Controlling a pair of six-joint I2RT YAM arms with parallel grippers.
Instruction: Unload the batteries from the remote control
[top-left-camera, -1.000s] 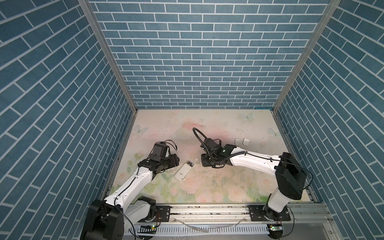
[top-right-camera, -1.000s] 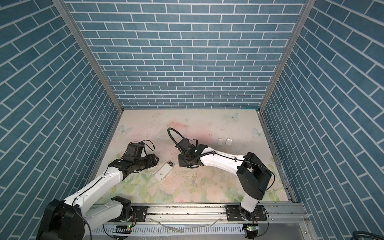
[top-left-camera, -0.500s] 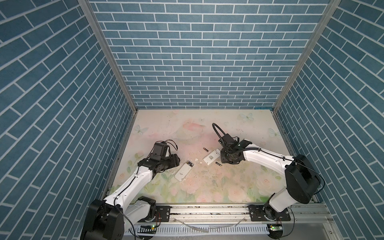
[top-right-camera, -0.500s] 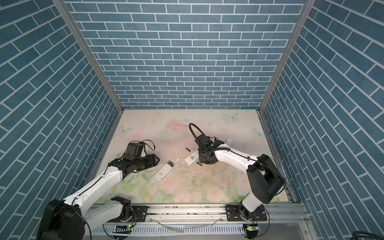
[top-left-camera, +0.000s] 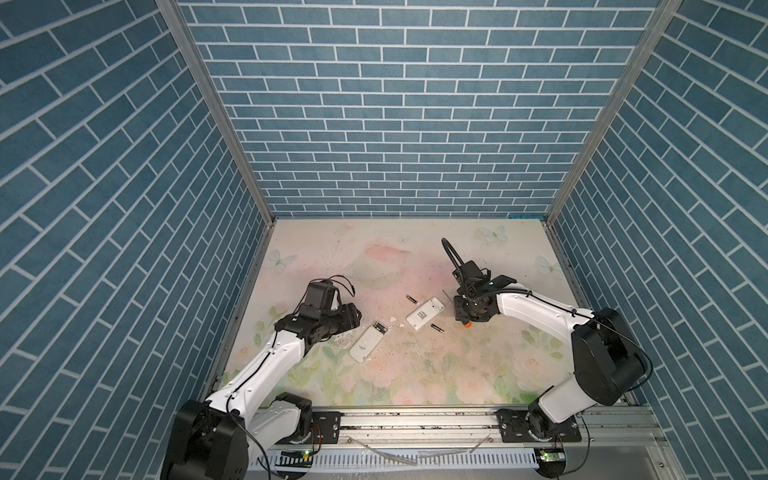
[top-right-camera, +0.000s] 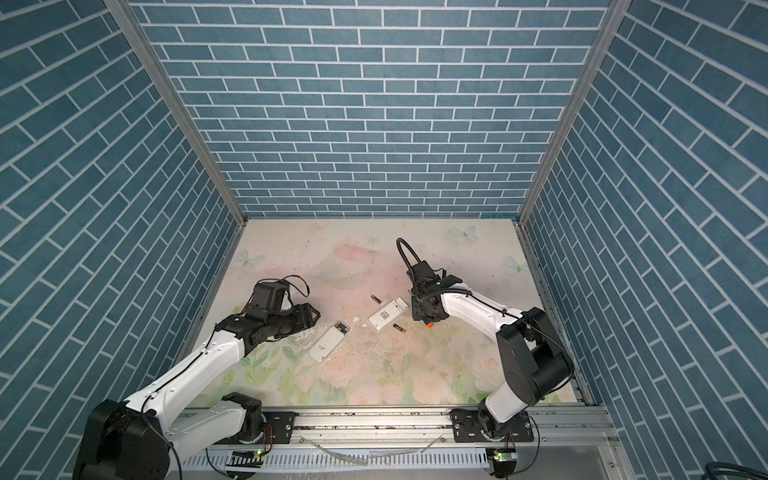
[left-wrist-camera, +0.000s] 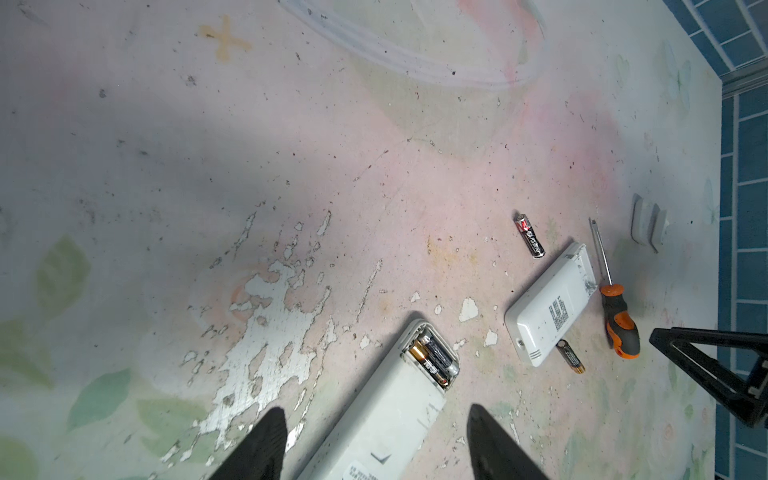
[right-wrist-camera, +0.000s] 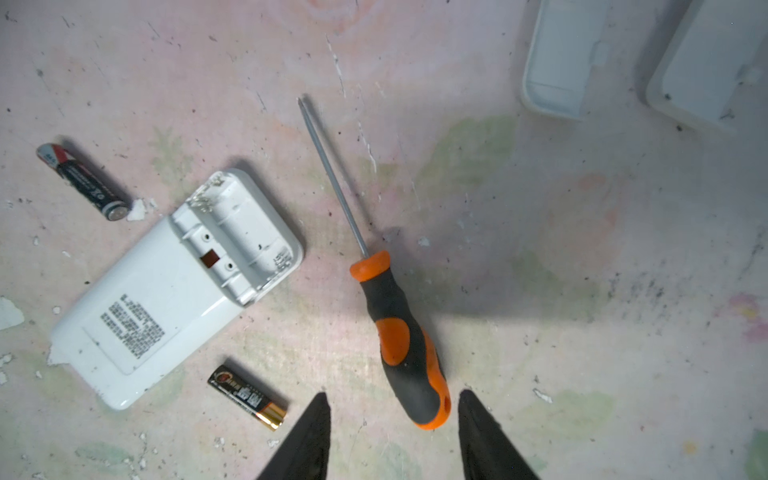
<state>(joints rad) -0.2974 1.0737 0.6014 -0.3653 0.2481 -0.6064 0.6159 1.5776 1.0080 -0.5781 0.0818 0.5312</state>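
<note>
Two white remote controls lie face down near the middle of the floral table (top-left-camera: 374, 257), both with their battery bays uncovered. The left remote control (top-left-camera: 365, 343) holds two batteries (left-wrist-camera: 432, 359) side by side in the open bay at its far end, one with its gold band showing. The right remote control (top-left-camera: 424, 313) has an empty bay, with bare springs and contacts in the right wrist view.

The other two cells are out on the table. The far loose battery (right-wrist-camera: 83, 180) lies just beyond the right remote control's far left edge. The near loose battery (right-wrist-camera: 249, 397) lies close beside its near edge, apart from the casing.

The left gripper (left-wrist-camera: 376, 411) has its jaws apart. The near end of the left remote control shows between its black fingers (left-wrist-camera: 266, 449), with table visible on either side, but the gripper hovers above the table, to the left of the casing.

The right gripper (right-wrist-camera: 393, 394) is also spread, its tips either side of the butt of the orange-and-black screwdriver (right-wrist-camera: 399, 332) with a gap at each. The screwdriver lies flat just right of the right remote control, shaft pointing to the far side. Two white battery covers (right-wrist-camera: 561, 62) lie farther right and farther back.
</note>
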